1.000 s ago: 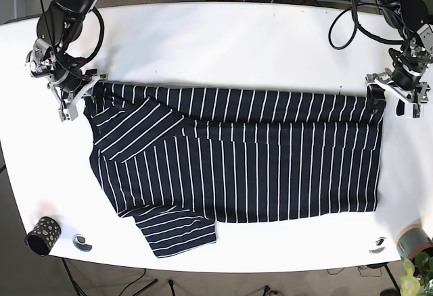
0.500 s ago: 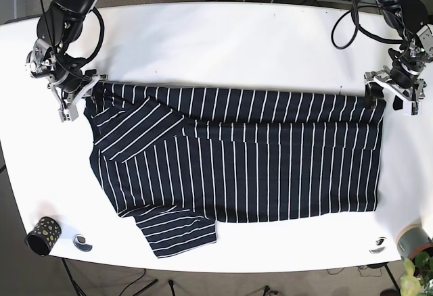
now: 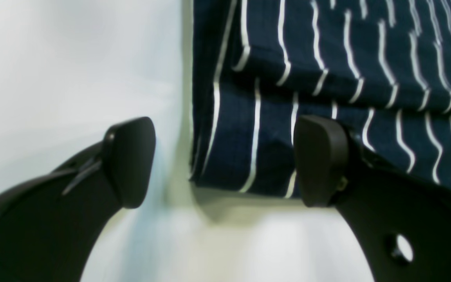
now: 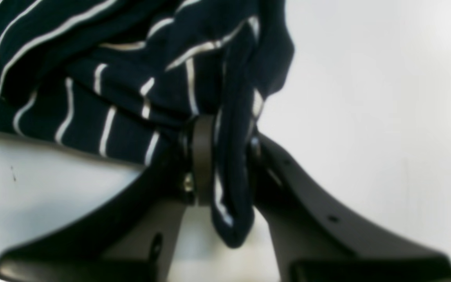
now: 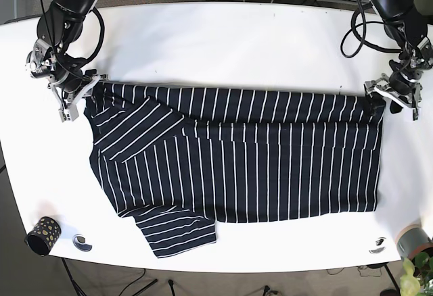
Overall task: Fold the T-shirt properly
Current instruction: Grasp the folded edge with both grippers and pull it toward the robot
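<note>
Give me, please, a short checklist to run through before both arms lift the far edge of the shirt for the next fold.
1. Right gripper shut on the T-shirt: ok; striped cloth is pinched between its fingers in the right wrist view.
2. Left gripper shut on the shirt: not ok; it is open, and the shirt corner lies between its fingers ungripped.
3. Left gripper lined up with its corner: ok; one finger is over the cloth, the other over the bare table.
4. Far edge straight between the two grippers: ok in the base view.
5. Sleeve at the near edge folded in: not ok; it sticks out past the hem.
6. How many layers the right gripper pinches: cannot tell.
</note>
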Robot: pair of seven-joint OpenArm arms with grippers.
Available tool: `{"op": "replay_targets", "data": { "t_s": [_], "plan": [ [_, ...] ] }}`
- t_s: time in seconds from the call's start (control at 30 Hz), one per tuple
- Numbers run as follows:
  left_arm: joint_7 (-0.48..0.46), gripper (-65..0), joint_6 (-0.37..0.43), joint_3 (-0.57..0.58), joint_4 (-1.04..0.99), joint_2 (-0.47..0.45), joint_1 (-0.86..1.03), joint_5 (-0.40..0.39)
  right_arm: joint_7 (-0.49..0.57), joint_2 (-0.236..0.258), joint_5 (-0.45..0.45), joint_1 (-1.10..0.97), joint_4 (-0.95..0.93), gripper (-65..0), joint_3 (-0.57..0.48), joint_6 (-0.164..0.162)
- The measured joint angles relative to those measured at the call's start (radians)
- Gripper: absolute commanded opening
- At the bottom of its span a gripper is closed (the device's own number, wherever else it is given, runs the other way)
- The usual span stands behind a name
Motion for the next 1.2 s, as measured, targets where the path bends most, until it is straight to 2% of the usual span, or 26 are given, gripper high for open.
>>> {"op": "replay_targets", "data": {
  "t_s": [0.07,0.13,0.23,0.27,0.5,0.77,0.93,1.07,1.2],
  "plan": [
    [-0.005,-31.1,0.003,0.000,-0.018,-0.001,-0.013,0.000,0.000,0.000,0.000,0.000,0.000,-55.5,0.000,0.000],
    [-0.012,-46.9,0.003,-0.002,-0.045,-0.002,-0.026,-0.005,0.000,0.000,0.000,0.000,0.000,-55.5,0.000,0.000],
    [-0.021,-61.9,0.002,-0.003,-0.081,-0.004,-0.036,-0.010,0.004,0.000,0.000,0.000,0.000,-55.5,0.000,0.000],
    [-0.024,-65.0,0.003,-0.003,-0.086,-0.004,-0.035,-0.011,0.008,0.000,0.000,0.000,0.000,-55.5,0.000,0.000],
    [-0.016,-64.7,0.000,-0.003,-0.079,-0.001,-0.031,-0.015,0.008,-0.002,0.000,0.000,0.000,-55.6,0.000,0.000],
    [0.097,-64.6,0.000,-0.010,0.079,0.014,0.046,-0.001,0.008,-0.003,-0.002,-0.037,0.133,-55.6,0.005,0.000],
    [0.147,-64.6,-0.004,-0.056,0.204,0.037,0.105,-0.007,-0.011,-0.049,0.000,-0.103,0.235,-55.6,0.035,0.006],
    [0.220,-64.6,-0.011,-0.099,0.283,0.039,0.164,0.009,-0.049,-0.071,-0.010,-0.173,0.331,-55.6,0.054,0.004],
    [0.230,-64.6,-0.030,-0.128,0.341,0.042,0.223,0.007,-0.050,-0.092,0.002,-0.252,0.420,-55.6,0.052,0.005]
  ]
}}
